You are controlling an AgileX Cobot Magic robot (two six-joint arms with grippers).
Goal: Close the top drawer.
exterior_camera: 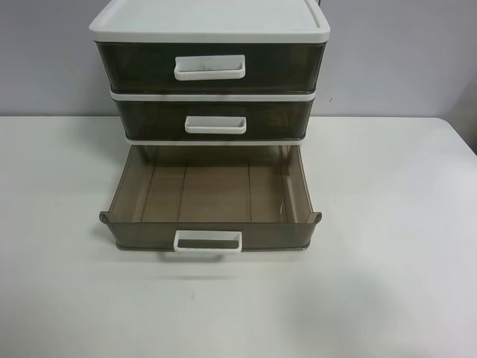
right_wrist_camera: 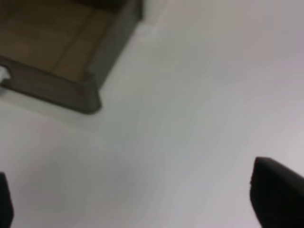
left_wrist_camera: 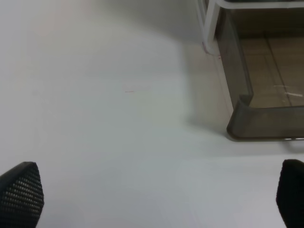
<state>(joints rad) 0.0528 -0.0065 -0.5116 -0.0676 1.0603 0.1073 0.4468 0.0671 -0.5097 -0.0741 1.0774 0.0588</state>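
On the white table [exterior_camera: 387, 224], top drawer [exterior_camera: 210, 66] shut; bottom drawer [exterior_camera: 211, 195] pulled out, bare; left gripper [left_wrist_camera: 156, 199] and right gripper [right_wrist_camera: 142, 199] spread.

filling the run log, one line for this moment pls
top drawer: shut | bottom drawer: pulled out, empty | left gripper: open | right gripper: open

You have one cabinet [exterior_camera: 209, 19] on one desk [exterior_camera: 387, 246], holding three brown drawers: top [exterior_camera: 134, 66], middle [exterior_camera: 149, 119], bottom [exterior_camera: 201, 195]. Three white handles. Apparently two pincers, only fingertips showing.
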